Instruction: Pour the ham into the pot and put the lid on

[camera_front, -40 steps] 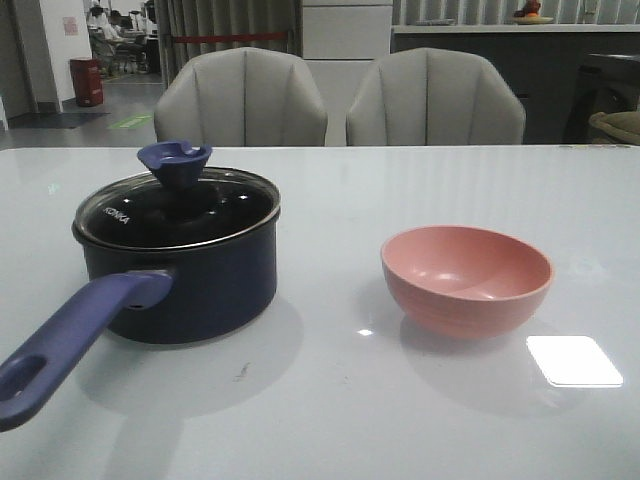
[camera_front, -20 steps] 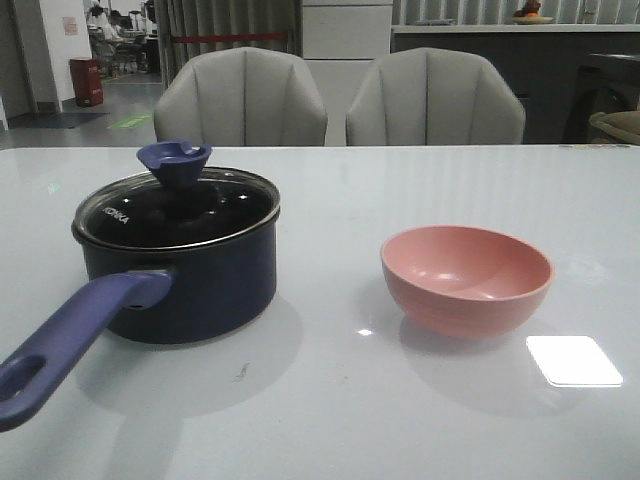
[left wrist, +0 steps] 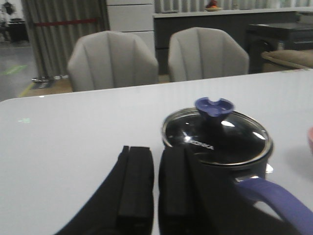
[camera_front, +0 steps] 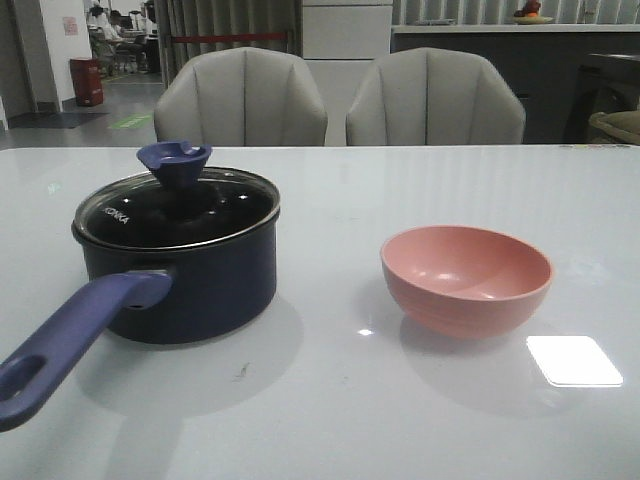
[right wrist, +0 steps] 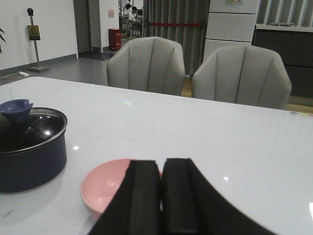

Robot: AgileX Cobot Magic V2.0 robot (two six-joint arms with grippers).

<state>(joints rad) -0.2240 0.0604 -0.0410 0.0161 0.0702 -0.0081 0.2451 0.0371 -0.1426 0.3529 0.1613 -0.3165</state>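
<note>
Honestly, I see no change on the table over the last second: the pot (camera_front: 180, 270), the lid (camera_front: 178, 205) and the pink bowl (camera_front: 466, 278) are exactly where they were, so I judge that the task looks finished, though the left gripper is still moving. The lid sits flat and closed on the pot, its blue knob (camera_front: 174, 163) upright and the white KONKA letters readable near the rim. The pot stands on the left part of the white table (camera_front: 330, 420), its long purple-blue handle (camera_front: 70, 340) pointing toward me. The bowl stands well apart to the right and I see nothing inside it. The ham I cannot find; if it is in the pot, the dark glass hides it. The left gripper (left wrist: 152, 188) has its pads almost pressed together and holds nothing, held back from the pot. The right gripper (right wrist: 161, 196) is the same, nearly shut and empty, hanging near the bowl.
</note>
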